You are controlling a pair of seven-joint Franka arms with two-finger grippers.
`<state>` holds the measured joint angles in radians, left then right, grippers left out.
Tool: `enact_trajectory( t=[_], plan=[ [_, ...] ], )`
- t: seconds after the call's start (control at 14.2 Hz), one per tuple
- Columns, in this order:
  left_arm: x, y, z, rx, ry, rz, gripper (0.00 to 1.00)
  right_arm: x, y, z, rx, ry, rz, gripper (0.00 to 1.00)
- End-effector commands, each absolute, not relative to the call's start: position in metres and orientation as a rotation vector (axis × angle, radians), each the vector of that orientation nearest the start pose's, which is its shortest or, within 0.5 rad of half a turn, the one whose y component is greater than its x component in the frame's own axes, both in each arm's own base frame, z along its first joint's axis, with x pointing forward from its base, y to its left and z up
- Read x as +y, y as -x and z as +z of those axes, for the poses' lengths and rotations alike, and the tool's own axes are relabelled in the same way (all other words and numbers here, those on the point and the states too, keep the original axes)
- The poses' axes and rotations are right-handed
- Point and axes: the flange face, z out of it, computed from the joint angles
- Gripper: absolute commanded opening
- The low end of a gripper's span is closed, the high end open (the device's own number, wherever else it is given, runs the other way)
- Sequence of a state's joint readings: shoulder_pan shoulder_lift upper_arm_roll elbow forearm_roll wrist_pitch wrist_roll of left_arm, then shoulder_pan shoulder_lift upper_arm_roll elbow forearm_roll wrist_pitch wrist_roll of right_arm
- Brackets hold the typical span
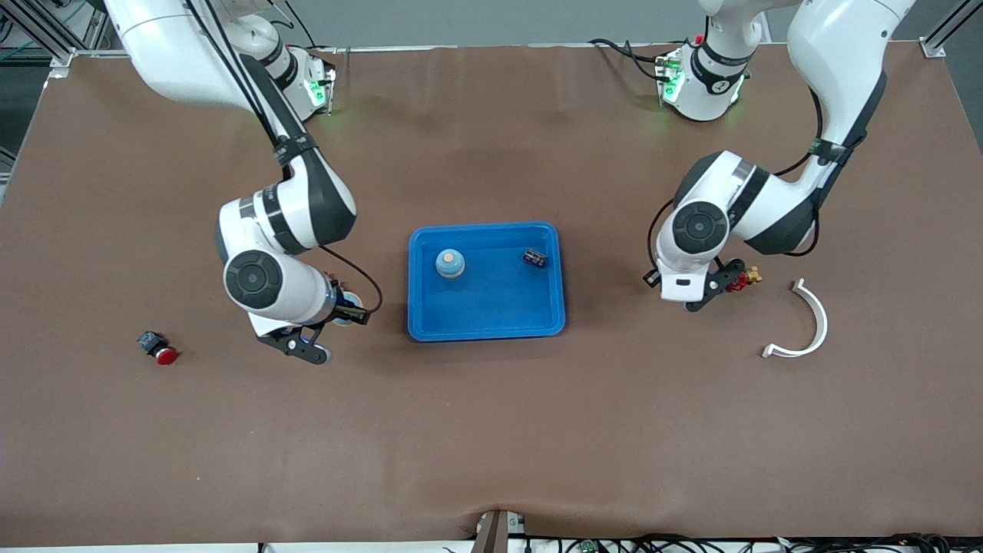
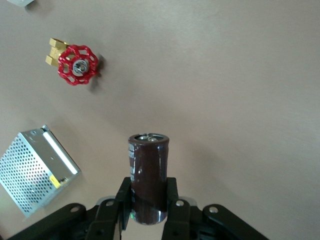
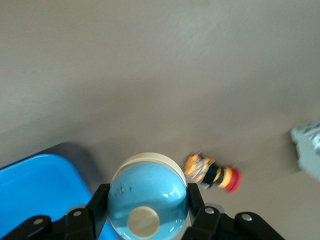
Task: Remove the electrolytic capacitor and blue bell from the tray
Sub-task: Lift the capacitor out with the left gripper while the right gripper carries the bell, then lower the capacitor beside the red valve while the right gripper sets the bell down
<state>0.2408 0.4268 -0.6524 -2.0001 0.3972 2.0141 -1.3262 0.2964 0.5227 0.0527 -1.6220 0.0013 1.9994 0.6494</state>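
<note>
Wrist views: capacitor [image 2: 148,177], bell [image 3: 146,198] between fingers.

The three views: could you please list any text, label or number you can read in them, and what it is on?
No text can be read in any view.
Capacitor held by the left gripper: pale print along its sleeve, too blurred to read.
Metal box: yellow mark, no legible words.
Bell in the right gripper: no markings.
</note>
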Motion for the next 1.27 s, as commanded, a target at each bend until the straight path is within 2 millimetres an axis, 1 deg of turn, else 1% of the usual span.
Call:
enact_trajectory(
  t=[0.0, 0.07, 0.21, 0.28, 0.42, 0.63, 0.71, 0.78, 0.92, 0.99, 1.06, 1.13, 1.2],
  plan=[
    [-0.165, -0.528, 0.258, -0.965, 2.699, 0.242, 0.00, 0.191, -0.600, 0.295, 0.276, 3.169, 0.092, 0.00],
    [-0.158, -0.527, 0.253, -0.954, 2.701, 0.262, 0.00, 0.170, -0.597, 0.284, 0.228, 3.160, 0.057, 0.00],
    [-0.145, -0.527, 0.248, -0.973, 2.686, 0.277, 0.00, 0.136, -0.592, 0.267, 0.135, 3.151, 0.008, 0.00],
    [-0.136, -0.527, 0.245, -0.983, 2.678, 0.283, 0.00, 0.124, -0.589, 0.259, 0.100, 3.148, -0.008, 0.00],
    [-0.128, -0.522, 0.234, -0.999, 2.687, 0.289, 0.00, 0.104, -0.584, 0.245, 0.058, 3.143, -0.035, 0.00],
    [-0.116, -0.511, 0.218, -1.021, 2.695, 0.305, 0.00, 0.092, -0.578, 0.231, 0.005, 3.135, -0.081, 0.00],
    [-0.114, -0.506, 0.210, -1.016, 2.691, 0.324, 0.00, 0.089, -0.577, 0.229, -0.003, 3.133, -0.093, 0.00],
    [-0.112, -0.503, 0.207, -0.982, 2.685, 0.308, 0.00, 0.084, -0.577, 0.228, -0.020, 3.133, -0.095, 0.00],
    [-0.092, -0.499, 0.198, -0.991, 2.666, 0.311, 0.00, 0.077, -0.578, 0.222, -0.053, 3.134, -0.091, 0.00],
    [-0.090, -0.495, 0.193, -0.995, 2.671, 0.320, 0.00, 0.072, -0.578, 0.218, -0.077, 3.134, -0.081, 0.00],
    [-0.090, -0.494, 0.192, -0.996, 2.671, 0.322, 0.00, 0.067, -0.578, 0.216, -0.070, 3.134, -0.077, 0.00],
    [-0.090, -0.494, 0.191, -0.995, 2.672, 0.325, 0.00, 0.066, -0.578, 0.215, -0.068, 3.134, -0.081, 0.00],
    [-0.090, -0.494, 0.187, -1.000, 2.678, 0.333, 0.00, 0.066, -0.576, 0.210, -0.066, 3.130, -0.100, 0.00]
  ],
)
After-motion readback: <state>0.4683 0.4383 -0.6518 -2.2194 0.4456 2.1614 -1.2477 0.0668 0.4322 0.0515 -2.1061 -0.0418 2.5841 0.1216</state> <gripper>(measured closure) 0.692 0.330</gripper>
